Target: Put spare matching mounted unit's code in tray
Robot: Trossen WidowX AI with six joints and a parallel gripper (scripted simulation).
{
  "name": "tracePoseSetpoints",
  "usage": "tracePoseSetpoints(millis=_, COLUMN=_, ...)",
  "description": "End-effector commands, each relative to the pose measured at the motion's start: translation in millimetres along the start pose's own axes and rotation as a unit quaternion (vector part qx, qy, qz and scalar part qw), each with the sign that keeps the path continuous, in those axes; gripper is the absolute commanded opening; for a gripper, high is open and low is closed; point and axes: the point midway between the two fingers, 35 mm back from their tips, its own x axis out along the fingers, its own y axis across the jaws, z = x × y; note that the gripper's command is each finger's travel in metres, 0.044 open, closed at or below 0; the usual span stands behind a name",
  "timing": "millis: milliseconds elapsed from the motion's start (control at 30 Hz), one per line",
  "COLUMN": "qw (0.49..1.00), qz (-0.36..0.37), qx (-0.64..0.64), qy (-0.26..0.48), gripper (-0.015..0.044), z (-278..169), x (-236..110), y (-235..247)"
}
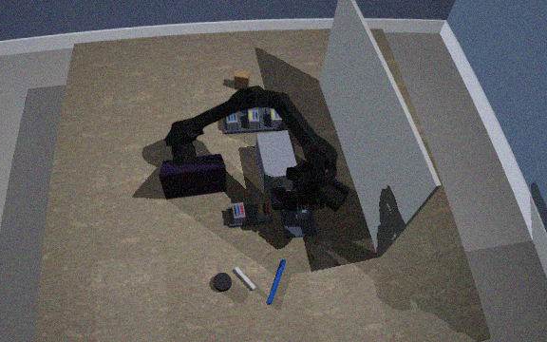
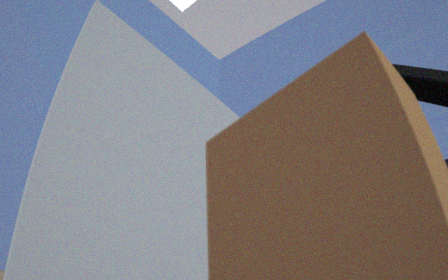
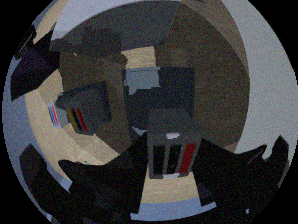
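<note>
no readable text, only colour stripes

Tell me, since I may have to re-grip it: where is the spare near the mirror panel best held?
By its two flat side walls, coming from above. The gripper is shut on that spare this way: a small blocky body, striped label facing up between the fingers. Neighbouring spares crowd one side, so a sideways approach looks riskier.

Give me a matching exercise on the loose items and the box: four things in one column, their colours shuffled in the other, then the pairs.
Things:
1. pen
2. disc
3. short stick
4. box beside the arm's base

Colours:
A. white
B. dark purple
C. blue
D. black

Pairs: 1-C, 2-D, 3-A, 4-B
</note>
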Motion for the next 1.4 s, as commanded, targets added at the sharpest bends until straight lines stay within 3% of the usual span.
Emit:
tracePoseSetpoints(millis=0, qw=1.000, qz=-0.002, qx=0.002, qy=-0.002, gripper=0.0000, z=0.6, x=2.9, y=-0.2)
tracePoseSetpoints(millis=1367, qw=1.000, qz=-0.002, qx=0.002, qy=-0.003, gripper=0.0000, z=2.8, x=31.2, y=2.7)
